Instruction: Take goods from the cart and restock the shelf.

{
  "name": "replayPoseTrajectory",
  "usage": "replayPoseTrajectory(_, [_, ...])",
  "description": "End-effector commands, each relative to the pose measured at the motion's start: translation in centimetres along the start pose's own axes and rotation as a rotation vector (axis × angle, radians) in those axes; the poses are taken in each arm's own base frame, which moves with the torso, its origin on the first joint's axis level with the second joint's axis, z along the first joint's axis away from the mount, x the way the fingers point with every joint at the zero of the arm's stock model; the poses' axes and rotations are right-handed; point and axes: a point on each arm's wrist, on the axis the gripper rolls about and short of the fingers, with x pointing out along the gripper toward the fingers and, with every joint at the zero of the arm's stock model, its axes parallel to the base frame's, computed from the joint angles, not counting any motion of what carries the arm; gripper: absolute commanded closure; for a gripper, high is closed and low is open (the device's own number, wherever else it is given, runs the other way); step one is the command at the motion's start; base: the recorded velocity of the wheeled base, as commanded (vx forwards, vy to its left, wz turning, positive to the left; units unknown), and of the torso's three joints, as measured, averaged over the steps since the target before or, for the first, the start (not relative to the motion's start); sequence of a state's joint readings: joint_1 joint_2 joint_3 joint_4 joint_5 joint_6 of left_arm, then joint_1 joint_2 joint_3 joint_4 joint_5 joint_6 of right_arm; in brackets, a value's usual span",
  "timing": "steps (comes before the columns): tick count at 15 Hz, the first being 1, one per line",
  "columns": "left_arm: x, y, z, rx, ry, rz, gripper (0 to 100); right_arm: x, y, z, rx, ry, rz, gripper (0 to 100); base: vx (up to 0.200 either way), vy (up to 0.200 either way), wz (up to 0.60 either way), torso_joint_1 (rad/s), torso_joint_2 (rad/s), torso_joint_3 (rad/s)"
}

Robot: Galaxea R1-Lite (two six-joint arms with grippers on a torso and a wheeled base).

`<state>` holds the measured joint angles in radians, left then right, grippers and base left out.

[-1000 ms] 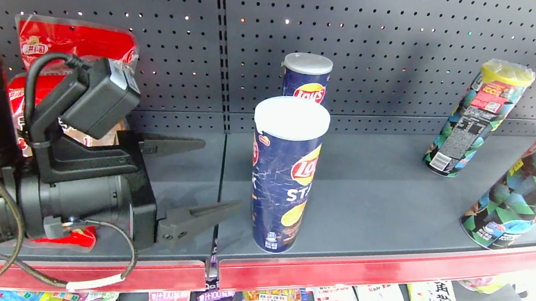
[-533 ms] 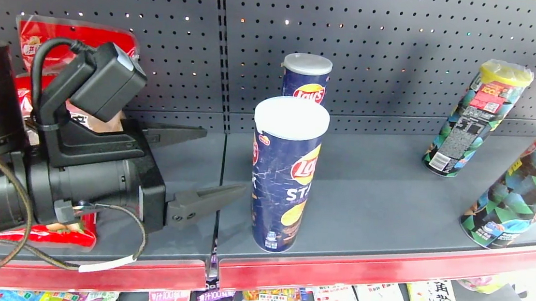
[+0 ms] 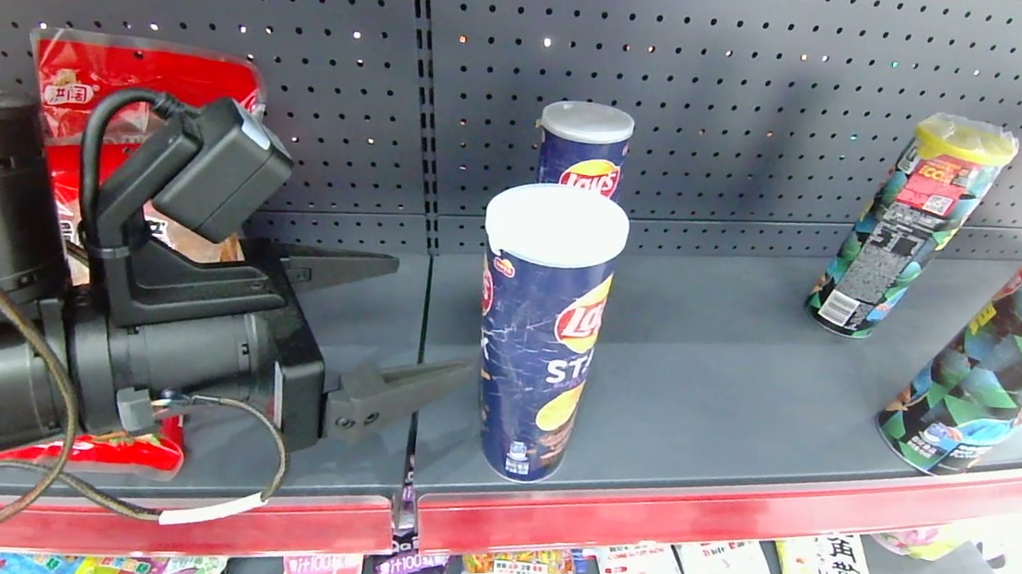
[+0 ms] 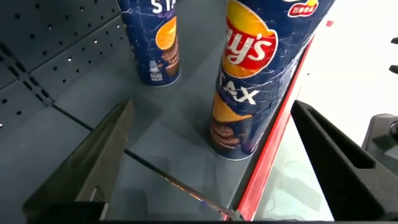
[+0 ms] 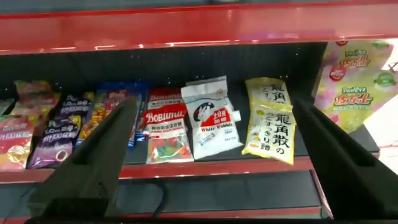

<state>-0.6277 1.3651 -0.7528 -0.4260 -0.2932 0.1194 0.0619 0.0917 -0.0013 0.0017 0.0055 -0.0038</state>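
L hand [image 3: 432,317] is held released, empty, just beside front chip can [image 3: 544,327] on shelf [image 3: 726,361]; R hand [image 5: 214,102] is spread wide, empty

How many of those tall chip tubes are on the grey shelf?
4. A front blue tube at the shelf edge, a rear blue tube behind it; on the right, a rear yellow-lidded tube and a front yellow-lidded tube. The left gripper could hide more.

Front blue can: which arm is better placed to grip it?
Left. The left tool, open, sits beside the front blue can on the shelf; the right tool faces snack bags below.
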Motion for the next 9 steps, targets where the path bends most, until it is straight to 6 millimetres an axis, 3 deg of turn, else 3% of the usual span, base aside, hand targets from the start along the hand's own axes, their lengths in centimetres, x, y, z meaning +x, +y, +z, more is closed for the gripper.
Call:
replayPoseTrajectory(1, [0.1,0.1,0.0,-0.002,0.001,0.002,0,0.0,0.0,0.0,-0.001,0.000,0.000,0,0.000,0.000,0.00,0.000,0.00,0.000])
replayPoseTrajectory(6, [-0.3,-0.3,0.3,0.000,-0.013,-0.012,0,0.0,0.0,0.0,-0.001,0.000,0.000,0,0.000,0.000,0.00,0.000,0.00,0.000])
replayPoseTrajectory(9, [-2.3,-1.6,1.5,-0.015,-0.080,-0.050,0,0.0,0.0,0.0,-0.001,0.000,0.000,0,0.000,0.000,0.00,0.000,0.00,0.000])
